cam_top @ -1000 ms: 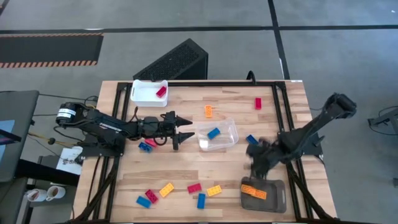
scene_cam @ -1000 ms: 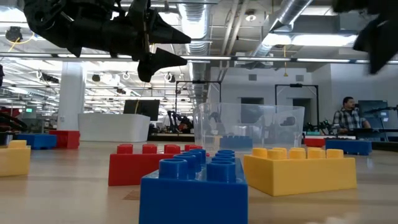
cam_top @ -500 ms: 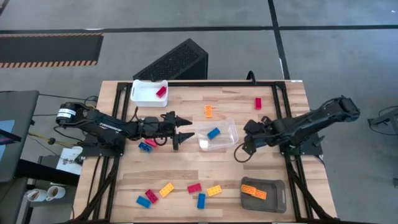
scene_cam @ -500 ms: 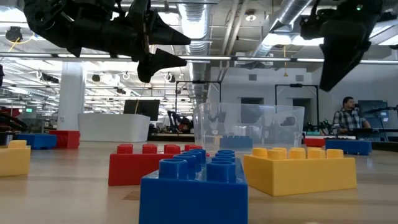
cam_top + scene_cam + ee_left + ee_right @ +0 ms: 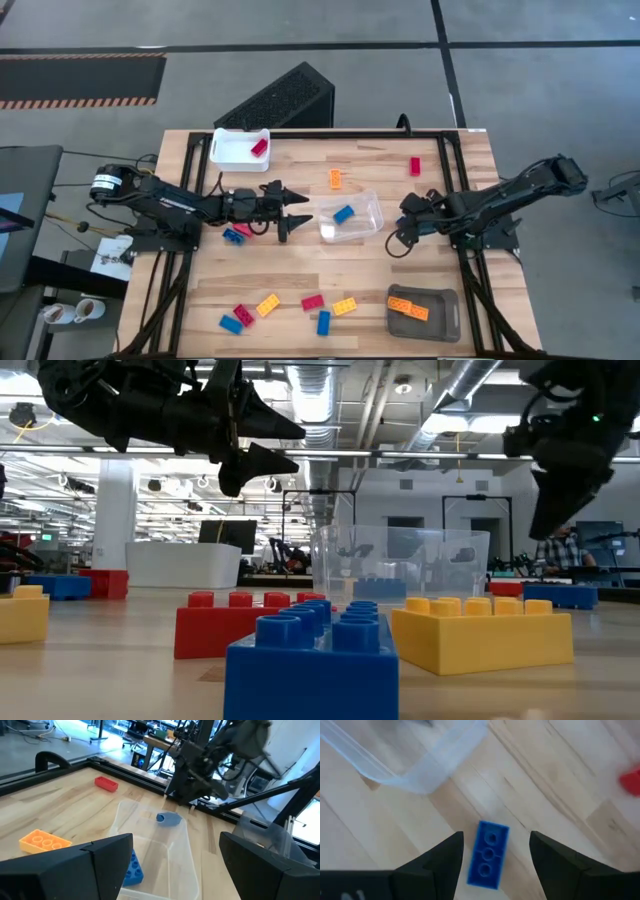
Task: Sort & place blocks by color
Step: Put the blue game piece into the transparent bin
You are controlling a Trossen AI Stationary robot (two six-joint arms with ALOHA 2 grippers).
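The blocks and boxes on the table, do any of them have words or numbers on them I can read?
No readable text: the blocks, like the blue block, show only plain studs.
No labels show on the clear bin, white tray or grey tray.
A green sign in the room behind is too small to read.
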